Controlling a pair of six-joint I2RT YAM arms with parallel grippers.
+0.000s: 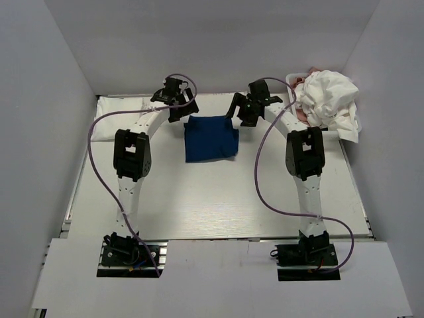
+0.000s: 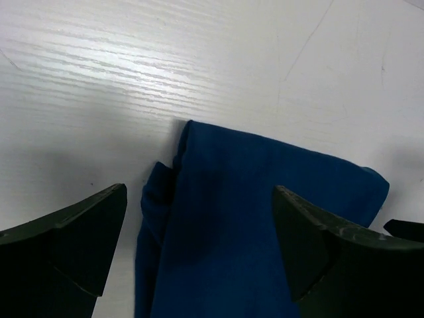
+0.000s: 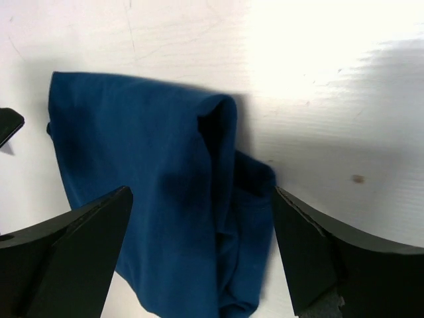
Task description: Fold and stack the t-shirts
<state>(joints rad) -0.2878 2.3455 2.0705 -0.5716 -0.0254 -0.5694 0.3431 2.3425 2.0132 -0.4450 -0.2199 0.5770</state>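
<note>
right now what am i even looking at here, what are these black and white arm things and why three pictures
These are two robot arms bolted at the near edge of a white table. The wide picture comes from a fixed camera above and behind them. The other two come from small cameras on each wrist, so the dark wedges at the bottom are that arm's own fingers.

A folded blue t-shirt lies flat near the far side of the table. The left gripper and right gripper are each over a far corner of it, open, holding nothing.

At the far right corner sits a crumpled heap of white and pink shirts, not yet folded.
</note>
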